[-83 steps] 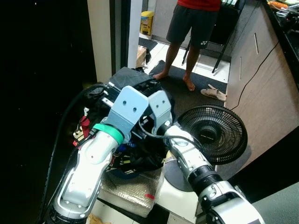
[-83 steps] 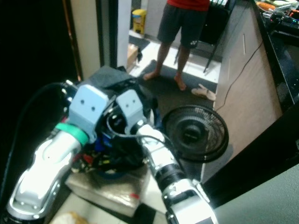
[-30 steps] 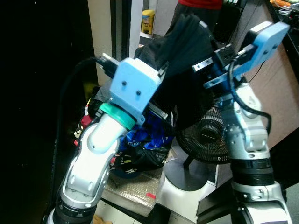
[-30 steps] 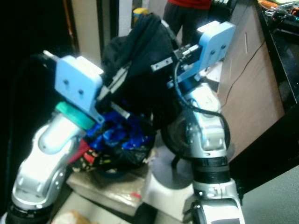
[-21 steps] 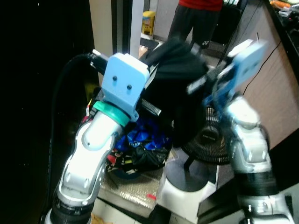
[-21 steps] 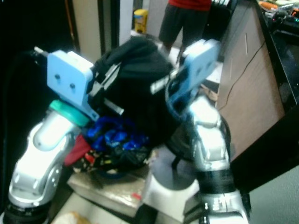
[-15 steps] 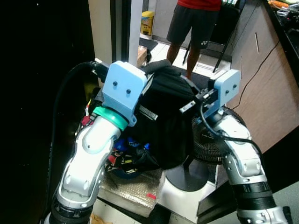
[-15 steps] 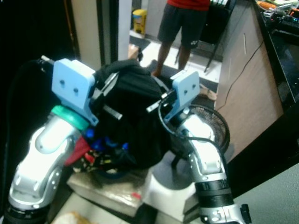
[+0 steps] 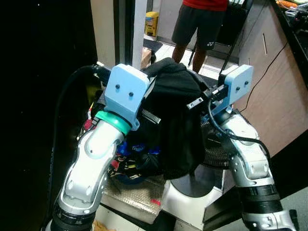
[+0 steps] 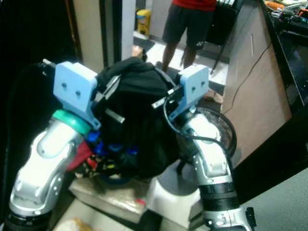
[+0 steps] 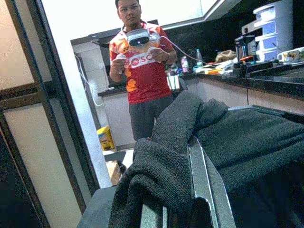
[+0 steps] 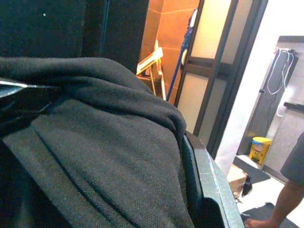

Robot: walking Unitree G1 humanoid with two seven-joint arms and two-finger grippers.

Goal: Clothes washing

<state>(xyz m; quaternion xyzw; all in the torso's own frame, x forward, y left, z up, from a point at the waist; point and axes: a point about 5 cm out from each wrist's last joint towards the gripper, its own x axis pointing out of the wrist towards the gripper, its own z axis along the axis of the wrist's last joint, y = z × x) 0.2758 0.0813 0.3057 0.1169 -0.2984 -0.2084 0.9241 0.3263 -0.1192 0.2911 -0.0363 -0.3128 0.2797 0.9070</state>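
**Both hands lift a black garment above the laundry pile**

The left hand [image 9: 153, 103] and the right hand [image 9: 195, 103] hold a black garment [image 9: 175, 125] between them, raised over a heap of clothes [image 9: 137, 161]. The garment hangs in a thick bundle from the two hands and drapes down over the heap, hiding most of it; blue and red fabric peeks out on the left. In the left wrist view the dark knit cloth [image 11: 161, 171] is folded over one finger [image 11: 202, 190], and in the right wrist view it lies across a finger [image 12: 209, 185] too, so each hand seems to be pinching the garment, though the fingertips are buried in cloth. A black floor fan [image 9: 216, 149] stands just right of the heap, behind the right arm. Farther off, a person [image 9: 202, 21] in a red shirt and dark shorts stands barefoot near a yellow container [image 9: 151, 23].
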